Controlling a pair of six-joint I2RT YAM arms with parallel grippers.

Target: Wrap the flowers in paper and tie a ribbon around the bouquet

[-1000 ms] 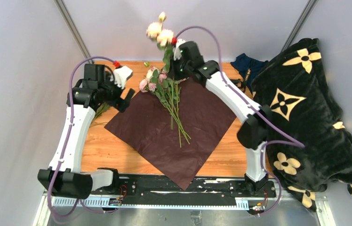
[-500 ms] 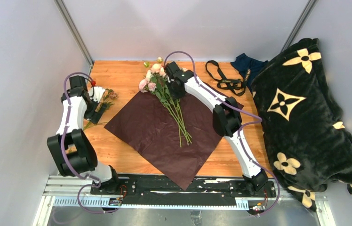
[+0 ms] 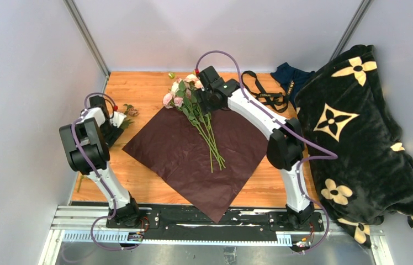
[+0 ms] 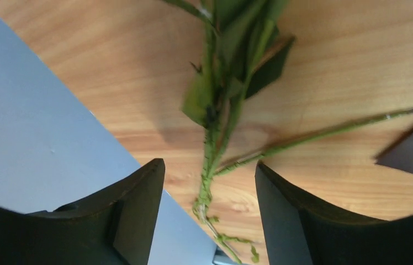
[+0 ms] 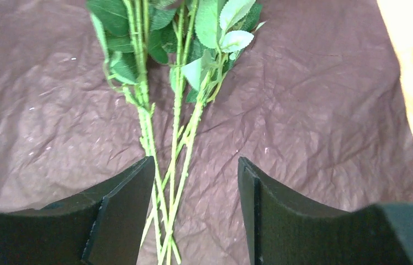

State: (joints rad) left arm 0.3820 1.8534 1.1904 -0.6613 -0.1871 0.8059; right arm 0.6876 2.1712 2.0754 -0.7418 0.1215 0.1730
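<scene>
Along the right side of the table [image 3: 121,176] a black blanket with cream motifs [image 3: 359,127] is heaped over that edge, with a navy cloth [image 3: 290,77] at its far corner. Mid-table the paper [image 3: 193,154] lies flat and diamond-wise, its near corner reaching over the arms' base rail. The flowers [image 3: 193,102] lie with blooms on bare wood past its far corner and stems running down onto the sheet. The ribbon [image 3: 265,94] lies loose beside the cloth. The right gripper [image 5: 196,160] hangs over the stems, jaws spread and gripping nothing. The left gripper [image 4: 208,165], hard by the grey left wall, has its jaws spread astride a loose leafy stem [image 4: 215,110] on bare wood, without pinching it. Bare wood shows left and right of the sheet.
</scene>
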